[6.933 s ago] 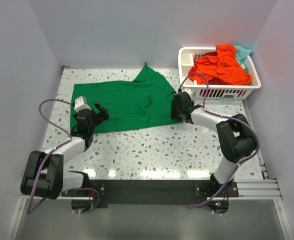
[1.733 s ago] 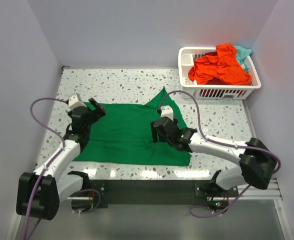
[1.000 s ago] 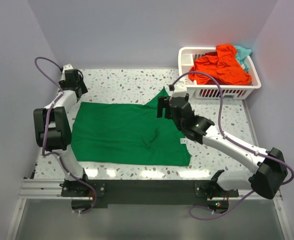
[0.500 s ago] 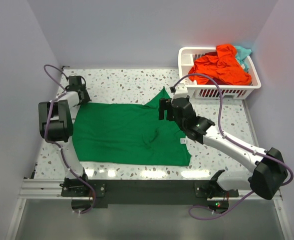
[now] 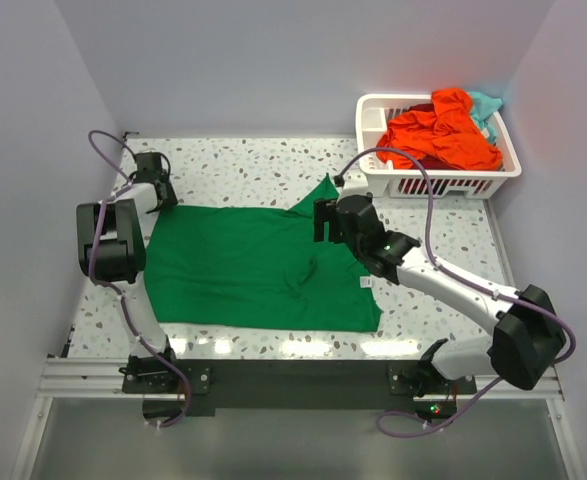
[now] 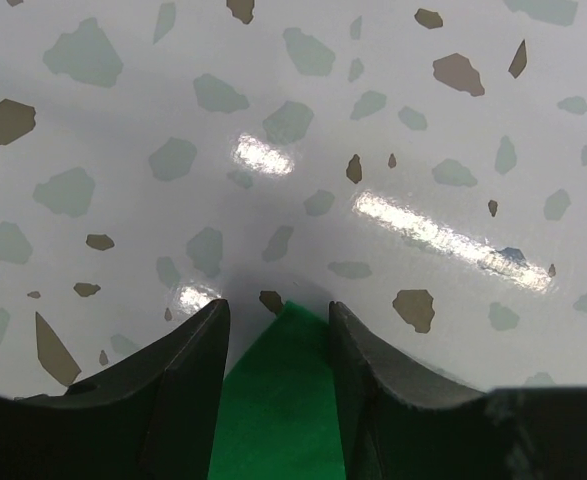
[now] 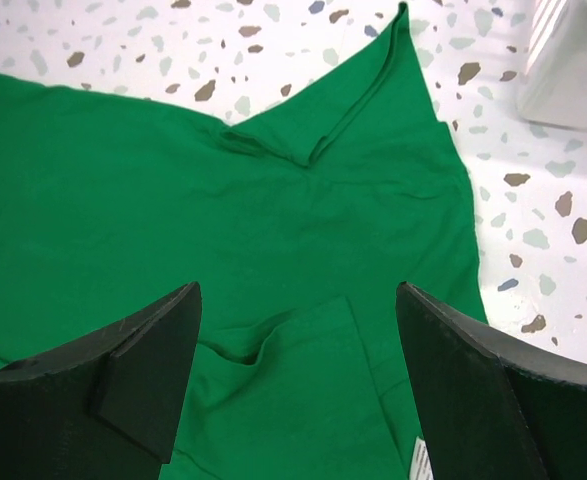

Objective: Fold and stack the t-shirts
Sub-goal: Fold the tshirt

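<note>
Items on view, left to right:

1. Left gripper (image 5: 157, 192). We find it at the far left of the speckled surface (image 5: 253, 165), set low at the far left corner of the green t-shirt (image 5: 243, 265). In the left wrist view its fingers (image 6: 188, 370) stand apart, one on each side of the shirt's pointed corner, which lies flat between them. We record the gripper as unclenched. We cannot tell whether the fingers press on the cloth.

2. Green t-shirt. It is spread nearly flat on the surface between the two arms, with its near hem close to the near edge of the surface. One sleeve (image 5: 321, 195) rises to a point towards the far side, at the shirt's right. We note a shallow crease (image 5: 303, 275) right of the middle. A small white neck label (image 5: 366, 285) shows at the right edge.

3. Right gripper (image 5: 321, 222). It hovers over the right part of the green t-shirt, just near the pointed sleeve. In the right wrist view its fingers (image 7: 143, 370) are spread wide and green cloth fills the space below them. We record it as released, grasping nothing.

4. White slotted basket (image 5: 443, 185). It stands in the far right corner of the surface, apart from the green t-shirt.

5. Orange-red t-shirt (image 5: 438, 135). It is crumpled in the basket and heaped above the rim.

6. Teal t-shirt (image 5: 488, 103). It is also in the basket. We see only a small part of it, behind the orange-red one at the far right.
</note>
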Controlling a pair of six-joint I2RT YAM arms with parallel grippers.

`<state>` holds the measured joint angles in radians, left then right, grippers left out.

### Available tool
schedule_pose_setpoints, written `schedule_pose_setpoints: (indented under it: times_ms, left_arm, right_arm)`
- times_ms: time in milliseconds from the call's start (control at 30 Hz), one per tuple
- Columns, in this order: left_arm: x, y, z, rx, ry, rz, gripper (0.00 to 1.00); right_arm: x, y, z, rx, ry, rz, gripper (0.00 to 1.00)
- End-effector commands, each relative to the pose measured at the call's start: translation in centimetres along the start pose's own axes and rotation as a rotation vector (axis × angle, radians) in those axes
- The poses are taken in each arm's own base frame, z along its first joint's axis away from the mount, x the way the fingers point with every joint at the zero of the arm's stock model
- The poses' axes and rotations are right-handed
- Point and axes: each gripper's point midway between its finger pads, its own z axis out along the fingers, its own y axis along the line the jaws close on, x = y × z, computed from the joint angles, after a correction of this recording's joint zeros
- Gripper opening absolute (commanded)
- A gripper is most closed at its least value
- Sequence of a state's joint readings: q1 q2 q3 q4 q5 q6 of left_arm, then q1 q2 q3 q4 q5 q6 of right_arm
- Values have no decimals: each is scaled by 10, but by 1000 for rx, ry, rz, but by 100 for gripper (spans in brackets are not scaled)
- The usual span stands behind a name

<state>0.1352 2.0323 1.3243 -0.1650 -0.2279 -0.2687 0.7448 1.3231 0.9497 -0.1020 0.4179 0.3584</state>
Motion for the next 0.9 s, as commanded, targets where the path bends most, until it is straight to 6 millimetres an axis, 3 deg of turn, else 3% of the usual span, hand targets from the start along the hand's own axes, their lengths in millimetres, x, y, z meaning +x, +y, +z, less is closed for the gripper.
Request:
schedule_pose_setpoints:
  times_ms: [0,167,267,500,567,600,633,667,700,733,767,833,867]
  left_arm:
    - [-17,-6,2,41,-39,-1,48]
    - [-15,-7,4,48,-34,3,37]
    - [-15,-8,5,52,-34,7,27]
    - [-14,-9,5,56,-33,13,0]
    - [-15,-8,4,54,-35,12,0]
    - [-16,-7,4,52,-38,13,0]
    - [-16,-8,3,53,-38,11,0]
    - [-16,-9,3,57,-39,12,0]
    - [-16,-9,2,58,-39,12,0]
    - [-16,-9,2,59,-40,12,0]
    - [-17,-9,2,60,-43,10,0]
    - [-17,-9,1,62,-43,10,0]
    - [-17,-9,1,64,-44,10,0]
  right_arm:
    - [-17,11,8,-28,-33,28,82]
    - [-13,14,31,-19,7,-4,82]
    - [-24,15,48,-13,8,-7,82]
    - [-25,10,123,46,86,-46,82]
    - [-23,3,140,57,104,-35,81]
    - [-35,4,148,56,91,-23,81]
    - [-21,-4,165,79,126,-26,80]
    - [-19,-6,172,83,137,-24,80]
    - [-30,-4,178,83,126,-17,80]
    - [-14,-11,194,100,162,-22,79]
    - [-26,-8,200,94,143,-11,79]
    - [-7,-17,218,116,193,-15,78]
    - [-14,-17,223,118,188,-12,78]
